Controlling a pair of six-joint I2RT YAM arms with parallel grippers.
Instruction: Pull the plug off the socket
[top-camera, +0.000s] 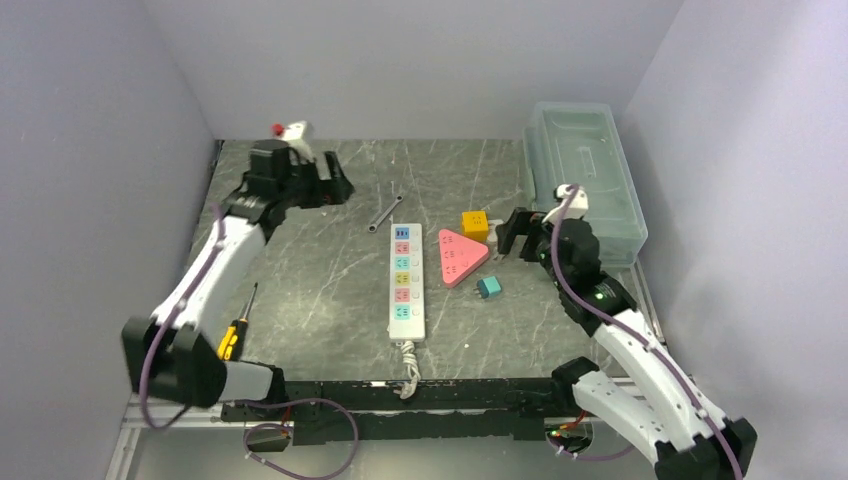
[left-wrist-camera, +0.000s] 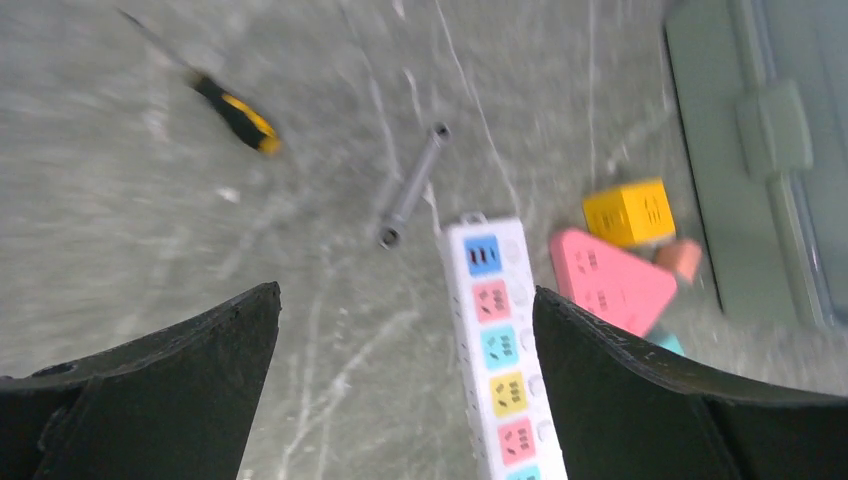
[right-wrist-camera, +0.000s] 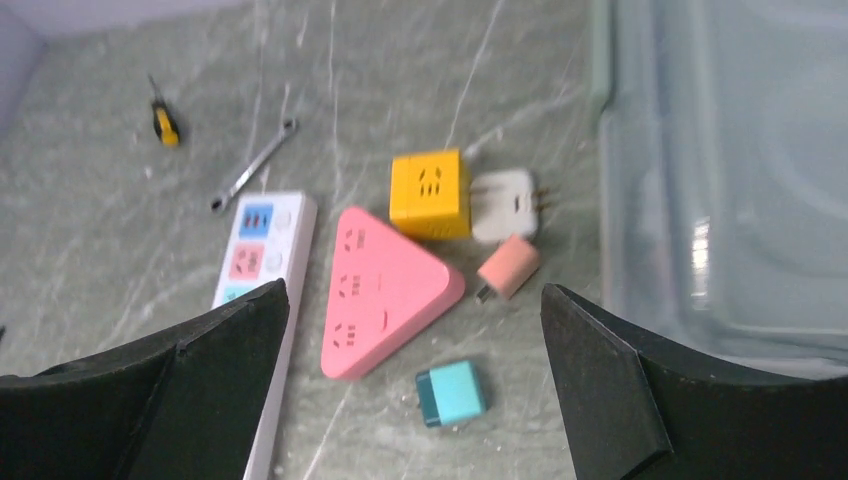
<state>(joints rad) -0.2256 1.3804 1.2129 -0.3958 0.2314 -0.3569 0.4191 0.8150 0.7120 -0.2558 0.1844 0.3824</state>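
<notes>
- Top: the socket (top-camera: 406, 285) lies on the tabletop (top-camera: 320, 290), no plug seated; my left fingers (top-camera: 333, 187) and right fingers (top-camera: 512, 232) hang clear of it.
- Left wrist: fingers wide, empty.
- Right wrist: wide, empty; the teal plug (right-wrist-camera: 452, 392) lies loose, so the pull looks done.

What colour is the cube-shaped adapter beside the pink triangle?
The cube adapter is yellow, clearest in the right wrist view.

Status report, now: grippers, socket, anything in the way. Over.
Left gripper open, right gripper open, both empty. Socket lying flat, no plug seated. Teal plug loose to its right, apart.
</notes>
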